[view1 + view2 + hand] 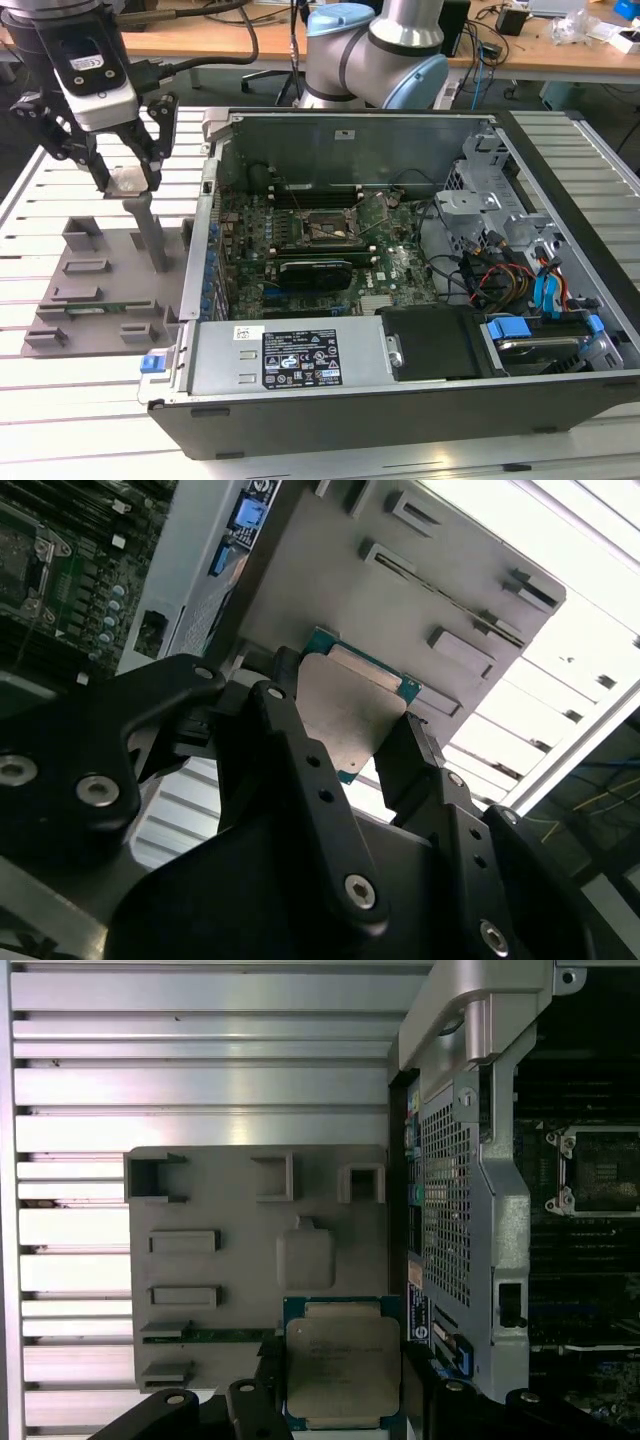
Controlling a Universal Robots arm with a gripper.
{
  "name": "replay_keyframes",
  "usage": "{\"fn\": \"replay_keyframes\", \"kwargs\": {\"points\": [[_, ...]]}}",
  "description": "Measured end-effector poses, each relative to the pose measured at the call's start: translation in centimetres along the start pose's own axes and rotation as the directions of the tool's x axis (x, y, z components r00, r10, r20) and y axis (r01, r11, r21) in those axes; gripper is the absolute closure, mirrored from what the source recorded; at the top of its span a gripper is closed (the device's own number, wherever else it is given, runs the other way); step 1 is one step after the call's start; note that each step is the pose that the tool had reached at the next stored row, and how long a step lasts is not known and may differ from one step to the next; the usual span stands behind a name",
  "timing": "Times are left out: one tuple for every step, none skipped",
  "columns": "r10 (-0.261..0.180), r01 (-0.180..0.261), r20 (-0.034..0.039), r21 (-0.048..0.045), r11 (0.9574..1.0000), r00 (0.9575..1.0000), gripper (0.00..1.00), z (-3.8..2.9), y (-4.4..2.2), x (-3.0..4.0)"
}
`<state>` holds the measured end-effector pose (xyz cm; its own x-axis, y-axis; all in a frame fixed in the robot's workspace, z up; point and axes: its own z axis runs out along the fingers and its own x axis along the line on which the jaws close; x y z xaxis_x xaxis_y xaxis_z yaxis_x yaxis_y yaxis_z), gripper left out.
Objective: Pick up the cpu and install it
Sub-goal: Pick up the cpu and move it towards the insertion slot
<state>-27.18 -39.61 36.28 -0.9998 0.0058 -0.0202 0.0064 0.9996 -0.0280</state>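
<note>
The cpu [128, 181] is a small silvery square chip with a green edge, held up in the air over the grey plastic tray [100, 300] at the exterior view's left. My gripper [127, 184] is shut on the cpu, one black finger on each of two opposite edges. In both wrist views the cpu [350, 715] [342, 1360] sits between the fingers [290, 740], metal top showing. The black socket frame [322, 232] lies on the green motherboard inside the open computer case [400, 380], well off to the exterior view's right of the gripper.
An upright grey post [152, 232] on the tray stands just below the held chip. The case's metal side wall [205, 230] rises between tray and motherboard. Cables and drive bays [520, 280] fill the case's right end. The table is slatted aluminium [60, 400].
</note>
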Motion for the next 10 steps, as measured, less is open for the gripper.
{"fn": "replay_keyframes", "kwargs": {"points": [[0.000,0.000,0.0000,0.0000,1.0000,1.0000,0.45,0.01,0.01,-0.21],[0.000,0.000,0.0001,0.0000,1.0000,1.0000,0.45,0.01,0.02,-0.33],[0.000,0.000,0.0001,0.0000,1.0000,1.0000,0.45,0.01,0.02,-0.43],[0.000,0.000,0.0001,-0.0001,1.0000,1.0000,0.45,0.02,0.03,-0.52],[0.000,0.000,0.0001,0.0000,1.0000,1.0000,0.45,0.01,0.03,-0.61],[0.000,0.000,0.0001,0.0000,1.0000,1.0000,0.45,0.02,0.03,-0.69],[0.000,0.000,0.0001,0.0000,1.0000,1.0000,0.45,0.02,0.03,-0.77],[0.000,0.000,0.0001,0.0000,1.0000,1.0000,0.45,0.02,0.03,-0.90],[0.000,0.000,0.0001,0.0000,1.0000,1.0000,0.45,0.02,0.04,-1.03],[0.000,0.000,0.0001,0.0000,1.0000,1.0000,0.45,0.03,0.04,-1.10]]}}
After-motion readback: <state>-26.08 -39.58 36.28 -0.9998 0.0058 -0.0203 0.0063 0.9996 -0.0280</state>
